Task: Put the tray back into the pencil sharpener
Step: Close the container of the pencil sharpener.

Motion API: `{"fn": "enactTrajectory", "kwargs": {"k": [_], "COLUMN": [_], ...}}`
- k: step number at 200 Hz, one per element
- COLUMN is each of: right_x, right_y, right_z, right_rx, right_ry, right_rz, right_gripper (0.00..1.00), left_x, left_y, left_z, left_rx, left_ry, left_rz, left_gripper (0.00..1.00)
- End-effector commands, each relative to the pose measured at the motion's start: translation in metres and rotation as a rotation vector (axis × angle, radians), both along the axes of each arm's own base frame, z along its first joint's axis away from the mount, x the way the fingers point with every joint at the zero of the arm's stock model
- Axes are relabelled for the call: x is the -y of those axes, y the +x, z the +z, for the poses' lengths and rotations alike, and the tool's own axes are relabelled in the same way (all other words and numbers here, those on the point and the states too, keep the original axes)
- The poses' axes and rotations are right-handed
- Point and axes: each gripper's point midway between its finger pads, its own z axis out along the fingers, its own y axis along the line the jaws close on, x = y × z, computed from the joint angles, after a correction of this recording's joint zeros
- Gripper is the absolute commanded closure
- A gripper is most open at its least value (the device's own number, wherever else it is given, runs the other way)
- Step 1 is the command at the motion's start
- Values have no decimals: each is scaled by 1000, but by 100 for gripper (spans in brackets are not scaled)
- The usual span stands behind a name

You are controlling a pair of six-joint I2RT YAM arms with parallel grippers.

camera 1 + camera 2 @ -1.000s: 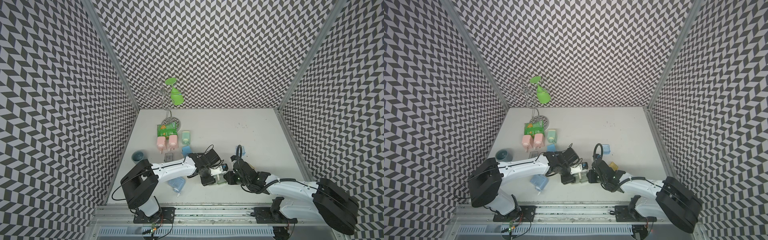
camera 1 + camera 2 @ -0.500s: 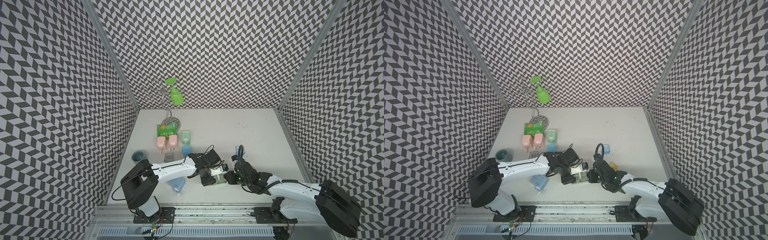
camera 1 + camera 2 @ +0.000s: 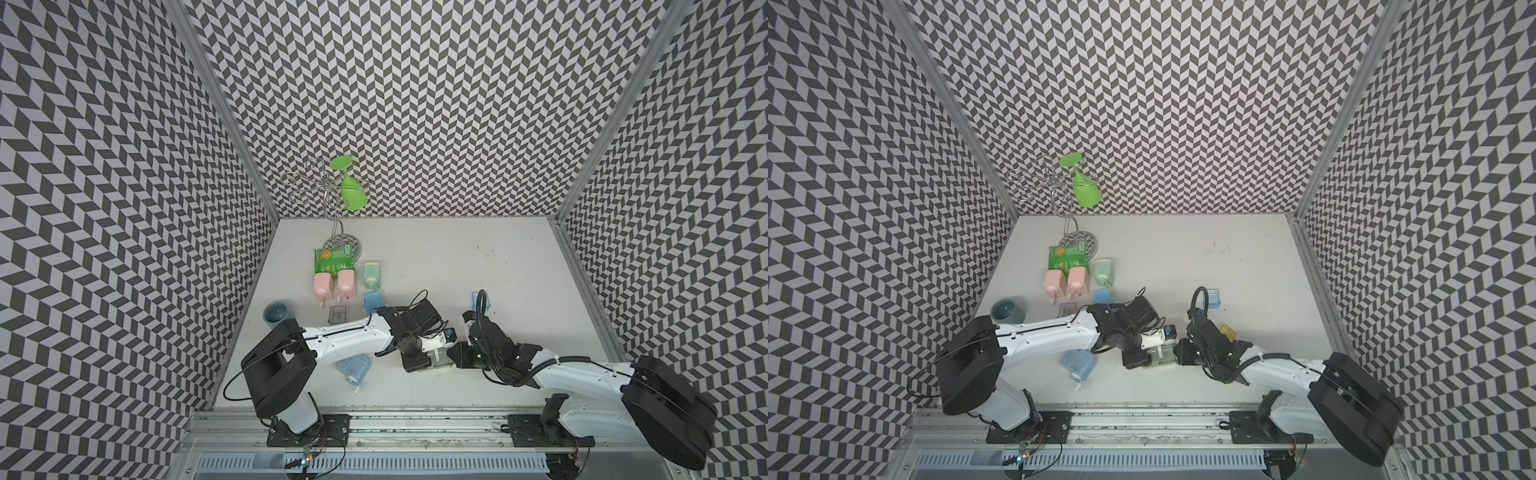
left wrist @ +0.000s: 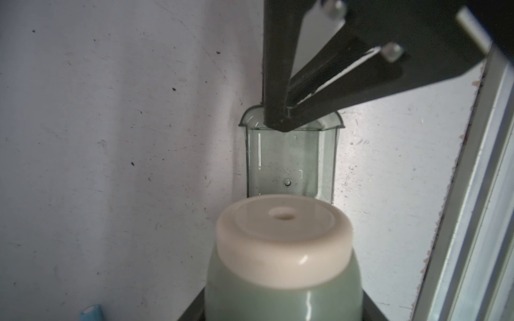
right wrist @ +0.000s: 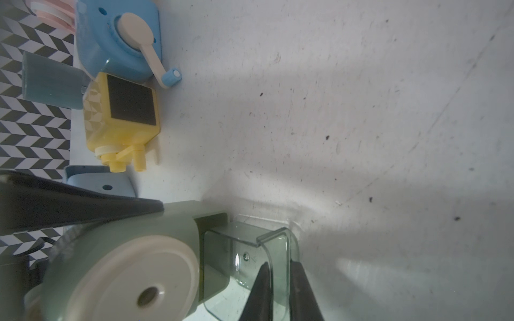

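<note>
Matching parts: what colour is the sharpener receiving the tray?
The pencil sharpener is sage green; right wrist view.

Both top views look steeply down from high above the near edge of the surface (image 3: 457, 257) toward its far edge, covering all of it, while the two wrist views sit close, meeting from opposite sides on the tray (image 4: 289, 158) and pencil sharpener (image 4: 283, 250).
</note>
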Motion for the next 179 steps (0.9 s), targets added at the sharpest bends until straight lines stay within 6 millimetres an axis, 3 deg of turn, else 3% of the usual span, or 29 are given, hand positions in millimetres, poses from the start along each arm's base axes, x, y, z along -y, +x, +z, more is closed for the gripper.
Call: {"fn": "enactTrajectory", "kwargs": {"k": [1, 65, 142, 179], "right_x": [-22, -3, -34, -25], "right_y": [0, 6, -6, -4], "right_z": [15, 4, 26, 23], "right_rx": [12, 31, 23, 18], "right_ry": [110, 16, 196, 174], "right_rz": [50, -12, 110, 80], "right_gripper": [86, 86, 86, 83], "left_x": [5, -1, 2, 1], "left_y": [-2, -1, 3, 5], "left_z": [2, 1, -1, -3], "left_rx": [5, 28, 47, 60], "left_ry": [-1, 26, 50, 55], "left_rz": [-34, -26, -28, -21], "left_gripper": [64, 65, 65, 65]}}
